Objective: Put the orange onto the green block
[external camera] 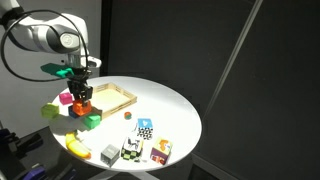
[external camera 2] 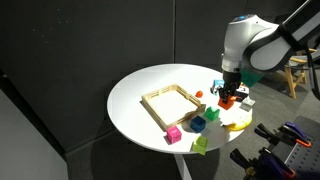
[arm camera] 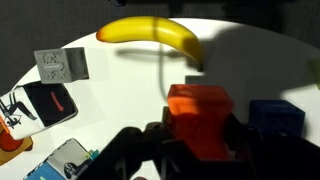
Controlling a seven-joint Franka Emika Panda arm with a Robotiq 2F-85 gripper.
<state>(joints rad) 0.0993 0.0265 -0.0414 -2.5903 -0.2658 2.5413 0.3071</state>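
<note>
ok so where i'm at: the hand [external camera: 81,100] is closed on the orange [arm camera: 195,105]. in the wrist view the block sits squarely between the two dark fingers, with its top face and front face both showing. it's not touching the desk [external camera: 170,115] but hanging well above it.

the green block [external camera: 93,119] is on the desk just beside the hand, a bit nearer the camera in an exterior view, and nothing is on top of it. so the orange is near it but not over it.

other stuff around:
- the banana [arm camera: 150,33] lies across the top of the wrist view, beyond the orange
- a blue cube [arm camera: 275,115] sits right next to the orange in that same view, close to the finger on that side
- a magenta cube [external camera: 66,98] and a paler yellow-green block [external camera: 50,112] are by the desk edge near the arm
- the wooden tray [external camera: 112,96] lies flat toward the middle of the desk, apart from the blocks

a few printed boxes and cards sit along the front edge, too small for me to read.
</note>
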